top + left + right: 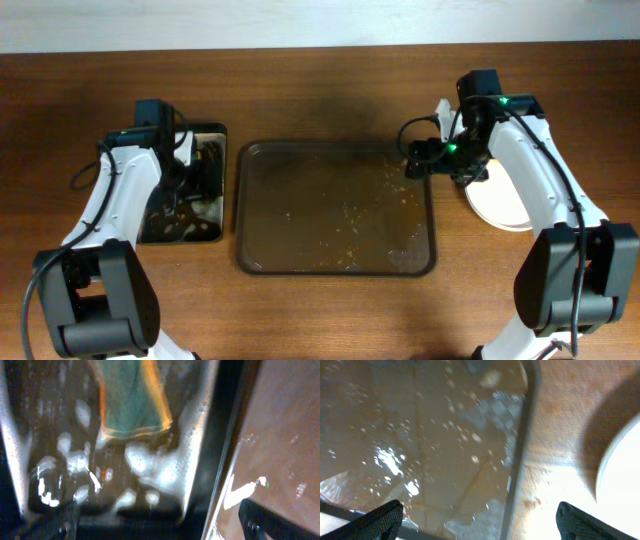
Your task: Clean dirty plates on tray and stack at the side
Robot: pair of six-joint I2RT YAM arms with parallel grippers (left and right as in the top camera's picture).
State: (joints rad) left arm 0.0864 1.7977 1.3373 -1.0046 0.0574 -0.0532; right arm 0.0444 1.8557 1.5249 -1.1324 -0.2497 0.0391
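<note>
The large brown tray (335, 262) lies at the table's middle and holds no plates, only wet smears and crumbs. A white plate stack (500, 208) sits on the table right of it, partly hidden under my right arm; its count does not show. Its rim also shows in the right wrist view (626, 467). My right gripper (425, 158) (482, 522) is open and empty over the tray's right rim (520, 445). My left gripper (195, 160) (160, 527) is open and empty over the small black tray, near the green sponge (132, 400).
The small black tray (150, 228) stands left of the brown tray, wet inside, with the orange-edged green sponge lying in it. The brown tray's edge (280, 435) shows to the right in the left wrist view. Bare wooden table surrounds both trays.
</note>
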